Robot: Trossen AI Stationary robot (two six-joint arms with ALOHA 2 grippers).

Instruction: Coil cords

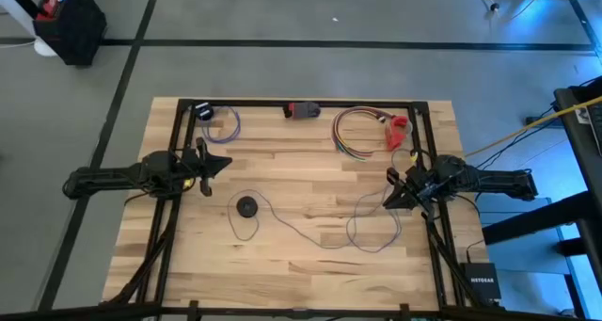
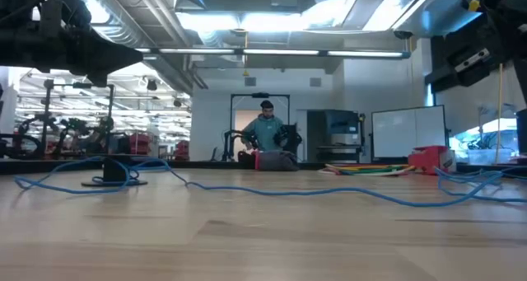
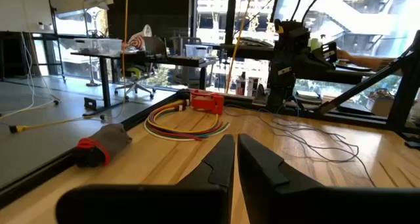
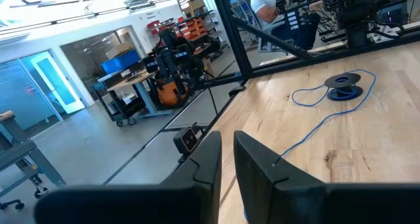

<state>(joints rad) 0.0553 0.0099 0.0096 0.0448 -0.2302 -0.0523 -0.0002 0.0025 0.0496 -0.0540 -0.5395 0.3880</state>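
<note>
High view: your wire [image 1: 320, 232] trails from the right claw [image 1: 395, 191] toward the puck [image 1: 246, 207]; both claws look closed, empty.

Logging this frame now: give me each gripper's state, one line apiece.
Left gripper: shut, holding nothing, above the table's left side.
Right gripper: nearly shut, nothing visibly held, over the wire at the table's right side.

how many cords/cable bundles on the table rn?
3: loose thin wire with black puck across the middle; multicolour coil at the far edge, toward the right arm; small coil at the far-left corner.
</note>
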